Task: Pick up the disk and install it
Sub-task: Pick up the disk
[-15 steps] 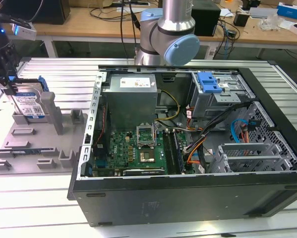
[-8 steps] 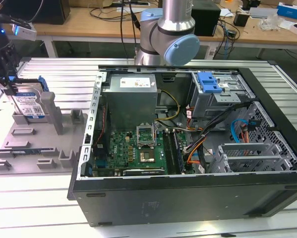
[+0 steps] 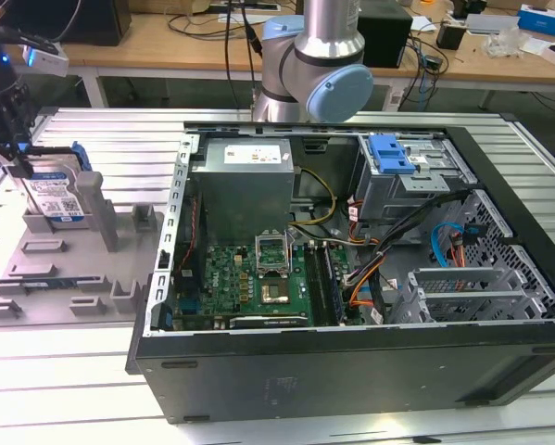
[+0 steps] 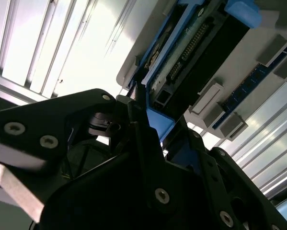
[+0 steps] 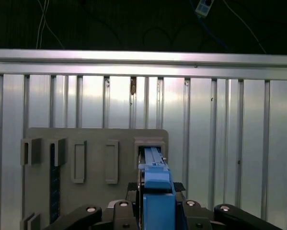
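In the exterior view, the gripper is hanging at the exterior view's left over the disk, which is standing on edge in a grey holder on the slatted table, well apart from the open computer case. In the second wrist view, one black fingertip is pressing against the blue carrier edge beside the connector row. In the first wrist view, the jaws are standing closed against both sides of the blue carrier, so the tool is judged to be gripping the disk while its far end is sitting in the holder's slot. For a clean pick, the grip should be bearing squarely on the carrier rails, and the pull should be running in line with the slot to avoid binding.
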{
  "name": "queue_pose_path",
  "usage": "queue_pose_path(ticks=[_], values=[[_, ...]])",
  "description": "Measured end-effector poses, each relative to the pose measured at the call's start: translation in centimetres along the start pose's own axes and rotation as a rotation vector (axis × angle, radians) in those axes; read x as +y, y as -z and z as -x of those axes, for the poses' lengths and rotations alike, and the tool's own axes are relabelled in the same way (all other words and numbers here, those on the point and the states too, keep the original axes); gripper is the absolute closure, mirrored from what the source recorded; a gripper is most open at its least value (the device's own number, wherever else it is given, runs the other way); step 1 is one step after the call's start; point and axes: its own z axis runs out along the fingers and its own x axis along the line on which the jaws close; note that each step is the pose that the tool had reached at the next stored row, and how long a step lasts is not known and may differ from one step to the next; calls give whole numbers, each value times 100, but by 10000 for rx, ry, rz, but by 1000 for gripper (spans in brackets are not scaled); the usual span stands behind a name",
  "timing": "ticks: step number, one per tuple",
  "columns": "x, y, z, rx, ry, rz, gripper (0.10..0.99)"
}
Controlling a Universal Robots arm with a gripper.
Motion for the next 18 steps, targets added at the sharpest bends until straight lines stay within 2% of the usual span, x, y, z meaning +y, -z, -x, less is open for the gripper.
queue_pose_path(ticks=[15,18], values=[[-1,-2,-6,-2,2,-3,718],[-1,19,-11,-25,2,-3,718]])
